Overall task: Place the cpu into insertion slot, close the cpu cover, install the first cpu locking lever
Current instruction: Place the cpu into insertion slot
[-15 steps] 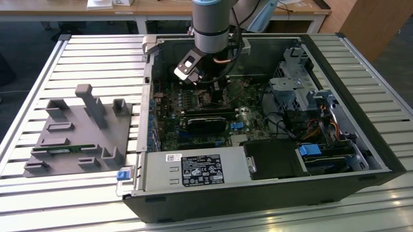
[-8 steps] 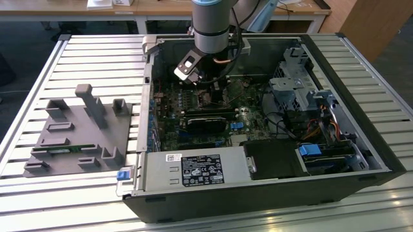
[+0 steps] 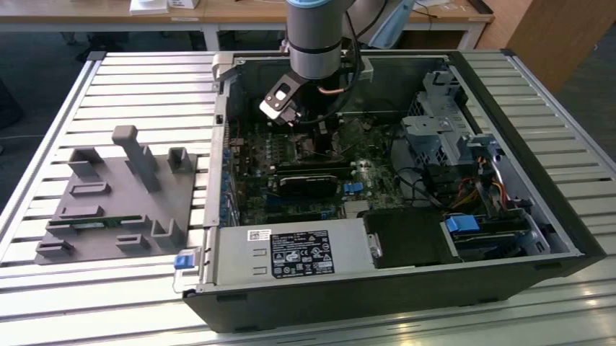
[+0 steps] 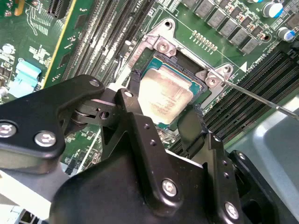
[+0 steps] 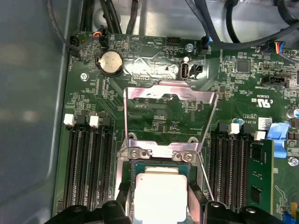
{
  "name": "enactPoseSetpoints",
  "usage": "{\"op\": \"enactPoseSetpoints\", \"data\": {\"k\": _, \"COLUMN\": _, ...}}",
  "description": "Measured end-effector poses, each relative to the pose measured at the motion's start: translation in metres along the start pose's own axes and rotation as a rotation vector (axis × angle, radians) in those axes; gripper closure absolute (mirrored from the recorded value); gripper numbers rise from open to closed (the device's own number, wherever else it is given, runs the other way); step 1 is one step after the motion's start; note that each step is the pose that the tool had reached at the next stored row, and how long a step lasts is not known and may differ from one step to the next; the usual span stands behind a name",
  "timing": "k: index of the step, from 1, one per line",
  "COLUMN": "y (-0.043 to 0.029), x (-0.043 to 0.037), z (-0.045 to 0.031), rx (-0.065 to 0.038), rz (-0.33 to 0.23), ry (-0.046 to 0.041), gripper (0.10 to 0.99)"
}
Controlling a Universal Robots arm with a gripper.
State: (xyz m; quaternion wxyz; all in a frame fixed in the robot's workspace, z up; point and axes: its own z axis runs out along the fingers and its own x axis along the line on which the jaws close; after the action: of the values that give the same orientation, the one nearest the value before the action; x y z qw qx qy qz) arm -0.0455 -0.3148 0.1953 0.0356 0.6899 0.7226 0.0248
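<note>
In the exterior view, the arm [image 3: 313, 36] reaches down into an open computer case [image 3: 385, 292]. The case lies on a slatted surface [image 3: 144, 86]. A grey fixture [image 3: 115, 202] stands on this surface at the exterior view's left, close beside the case.

In the second wrist view, the pincer [image 4: 166, 102] is low over the green board [image 4: 42, 42]. The cpu [image 4: 163, 93] lies flat in the insertion slot [image 4: 152, 58], with its pale metal face up. One black finger [image 4: 134, 91] is at one edge of the chip, and the other is at the opposite edge. The pincer is open and does not hold the chip. A thin locking lever [image 4: 261, 100] runs slanted just beside the slot.

In the first wrist view, the cpu cover [image 5: 170, 91] stands raised, hinged at the slot's far side, and it does not lie over the chip. Long black card slots [image 5: 88, 158] run on both sides of the socket.
</note>
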Motion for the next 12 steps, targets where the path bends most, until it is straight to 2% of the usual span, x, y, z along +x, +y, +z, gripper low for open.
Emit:
{"op": "enactPoseSetpoints", "data": {"k": 9, "y": 0.0000, "x": 0.0014, "z": 0.0009, "rx": 0.000, "rz": 0.000, "ry": 0.0018, "gripper": 0.490}}
{"op": "enactPoseSetpoints", "data": {"k": 12, "y": 0.0002, "x": 0.0014, "z": -0.0018, "rx": 0.000, "rz": 0.000, "ry": 0.0018, "gripper": 0.490}}
